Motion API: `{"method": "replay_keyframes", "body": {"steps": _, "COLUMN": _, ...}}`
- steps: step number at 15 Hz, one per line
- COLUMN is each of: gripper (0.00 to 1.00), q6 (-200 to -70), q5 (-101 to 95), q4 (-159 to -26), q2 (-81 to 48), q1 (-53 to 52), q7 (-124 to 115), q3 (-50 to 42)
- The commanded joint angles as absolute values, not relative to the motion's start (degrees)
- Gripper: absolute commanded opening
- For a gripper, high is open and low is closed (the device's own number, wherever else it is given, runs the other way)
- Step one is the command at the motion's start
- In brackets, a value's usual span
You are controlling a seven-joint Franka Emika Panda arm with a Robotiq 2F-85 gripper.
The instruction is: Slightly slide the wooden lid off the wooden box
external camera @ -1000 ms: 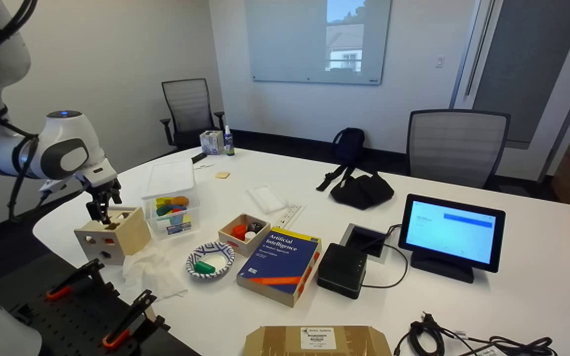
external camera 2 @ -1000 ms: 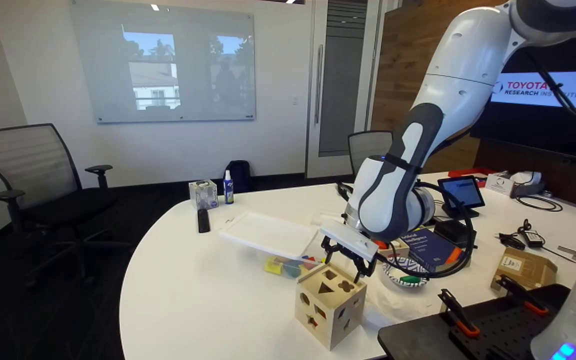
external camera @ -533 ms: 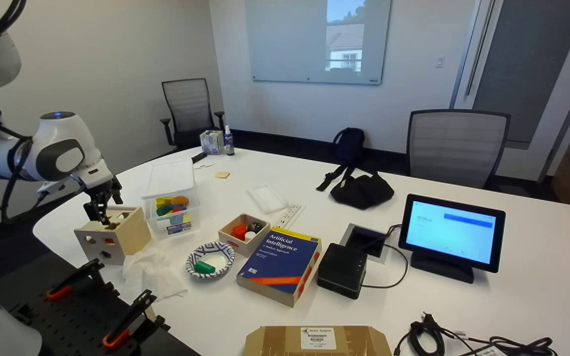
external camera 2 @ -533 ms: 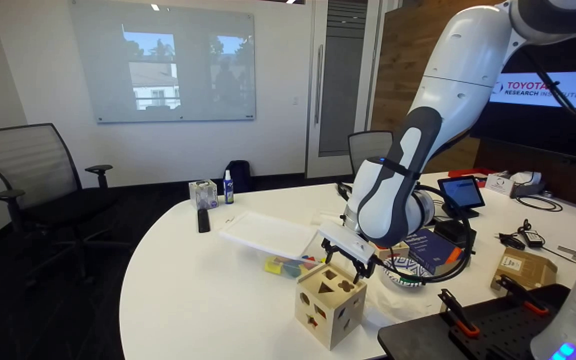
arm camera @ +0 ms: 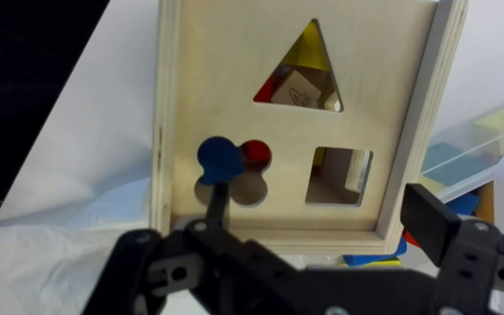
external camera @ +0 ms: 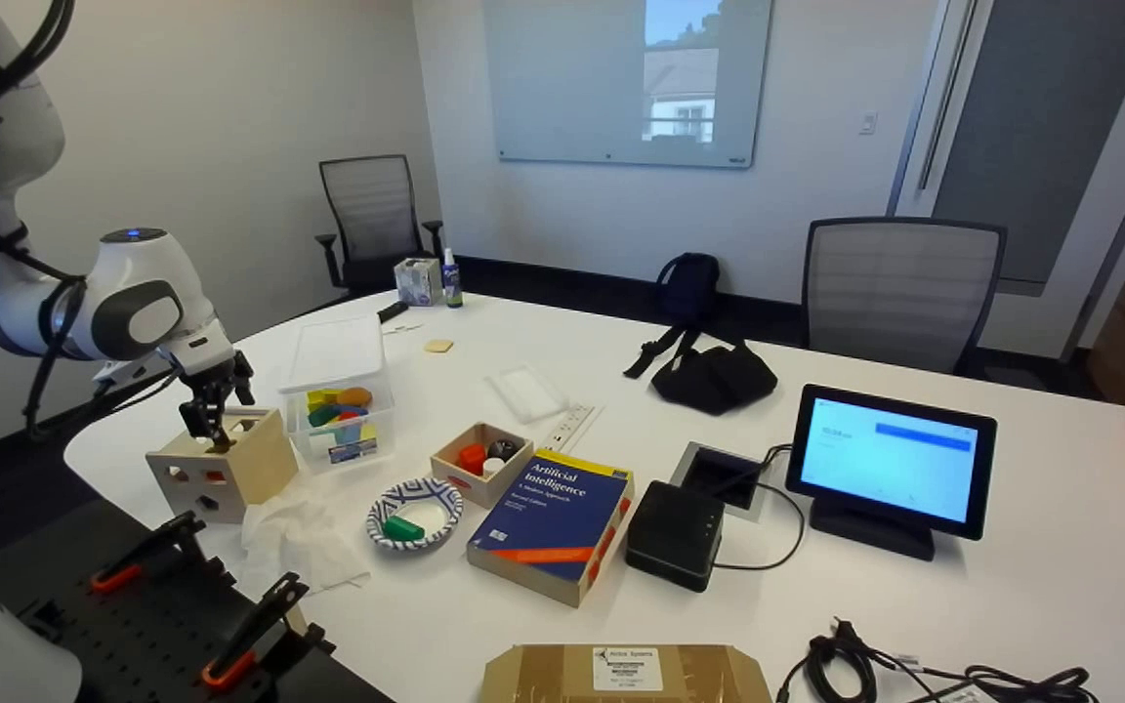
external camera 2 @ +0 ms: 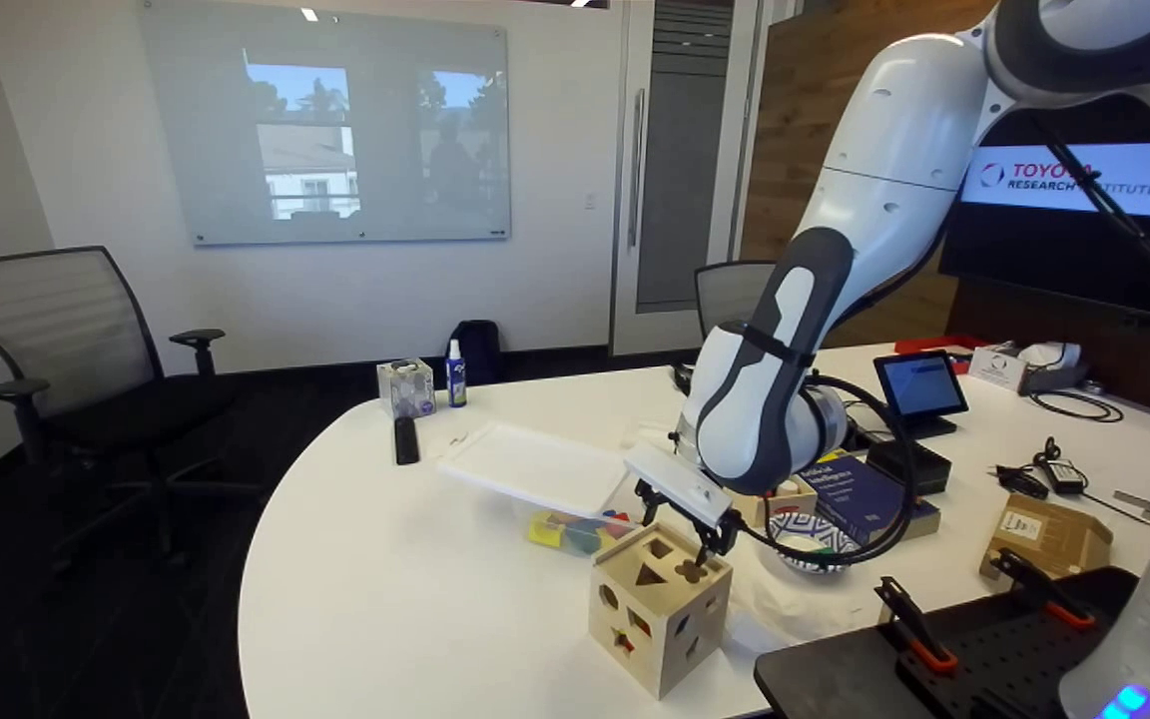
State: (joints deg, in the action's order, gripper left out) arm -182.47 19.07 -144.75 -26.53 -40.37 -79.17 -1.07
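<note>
The wooden box (external camera: 271, 467) is a pale cube with shaped holes, also in an exterior view (external camera 2: 648, 651). Its wooden lid (arm camera: 234, 87), a flat top panel with triangle, clover and square holes, lies between raised side walls; it also shows in an exterior view (external camera 2: 671, 595). Colourful blocks show inside through the holes. My gripper (arm camera: 317, 192) is open and empty above the box. In the wrist view its left fingertip overlaps the clover hole; I cannot tell if it is inside. Its right finger is beyond the right wall. The gripper shows in both exterior views (external camera: 234, 420) (external camera 2: 676, 539).
A clear plastic tub (external camera: 312, 454) of colourful blocks stands close beside the box, its white lid (external camera: 338, 353) behind. A crumpled white sheet (external camera: 304, 552) lies by the box. A patterned bowl (external camera: 382, 498), a small wooden tray (external camera: 449, 471) and a clamped black board (external camera: 157, 610) are nearby.
My gripper has shifted slightly and lowered, bringing one fingertip from the lid's edge to the clover hole. The box and lid show no visible movement.
</note>
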Motion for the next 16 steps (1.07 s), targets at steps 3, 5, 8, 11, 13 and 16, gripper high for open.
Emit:
{"method": "replay_keyframes", "body": {"steps": 3, "gripper": 1.00, "q6": -180.60, "q5": 20.52, "q4": -140.90, "q2": -30.07, "q1": -39.93, "q7": -80.15, "q3": -0.95}}
{"method": "replay_keyframes", "body": {"steps": 5, "gripper": 1.00, "q6": -180.62, "q5": 20.72, "q4": -140.63, "q2": -30.51, "q1": -39.66, "q7": -80.11, "q3": -0.67}}
{"method": "replay_keyframes", "body": {"steps": 8, "gripper": 1.00, "q6": -180.32, "q5": 20.96, "q4": -140.57, "q2": -30.54, "q1": -39.10, "q7": -80.13, "q3": -0.07}}
{"method": "replay_keyframes", "body": {"steps": 11, "gripper": 1.00, "q6": -180.36, "q5": 21.18, "q4": -141.28, "q2": -29.68, "q1": -40.84, "q7": -80.80, "q3": -0.98}}
{"method": "replay_keyframes", "body": {"steps": 13, "gripper": 1.00, "q6": -180.07, "q5": 21.32, "q4": -141.54, "q2": -29.33, "q1": -41.79, "q7": -81.22, "q3": -1.42}}
{"method": "replay_keyframes", "body": {"steps": 16, "gripper": 1.00, "q6": -179.98, "q5": 21.67, "q4": -141.92, "q2": -28.94, "q1": -43.09, "q7": -82.48, "q3": -1.90}}
